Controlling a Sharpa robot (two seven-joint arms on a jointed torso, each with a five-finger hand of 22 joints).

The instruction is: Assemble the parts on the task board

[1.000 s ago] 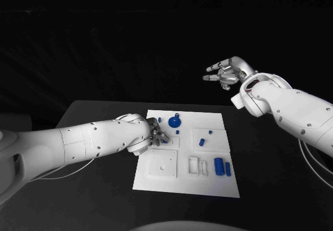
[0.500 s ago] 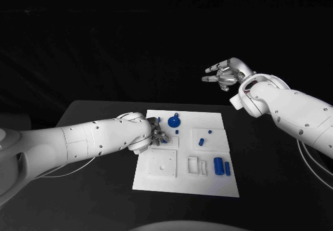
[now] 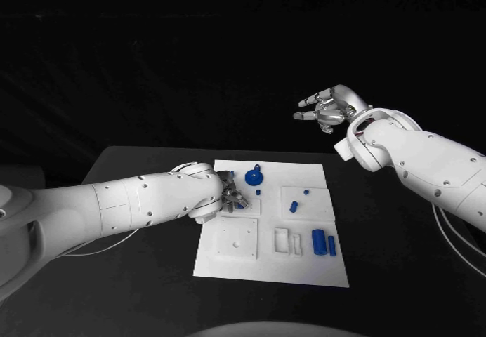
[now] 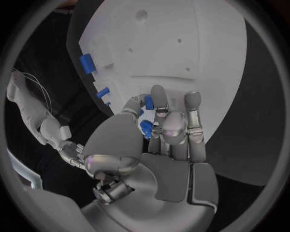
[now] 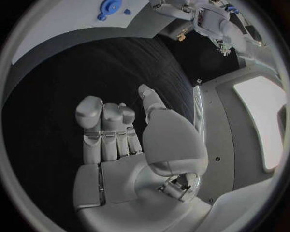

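Note:
The white task board (image 3: 304,270) lies in the middle of the black table. My left hand (image 3: 227,196) hovers low over the board's left edge. In the left wrist view my left hand (image 4: 162,145) has its fingers curled and pinches a small blue part (image 4: 147,128) between the thumb and fingers above the board (image 4: 193,43). My right hand (image 3: 325,108) is raised high beyond the board's far right corner, with its fingers apart and nothing in them; the right wrist view shows the same right hand (image 5: 121,140).
On the board lie a round blue part (image 3: 254,176), a small peg (image 3: 293,207) and two blue bars (image 3: 320,242) near the right edge. The round blue part (image 5: 108,7) appears in the right wrist view too. White recessed blocks (image 3: 239,240) sit at the board's near middle.
Hardly anything: my left arm has shifted slightly while its hand stays at the board's left edge. The right hand stays raised.

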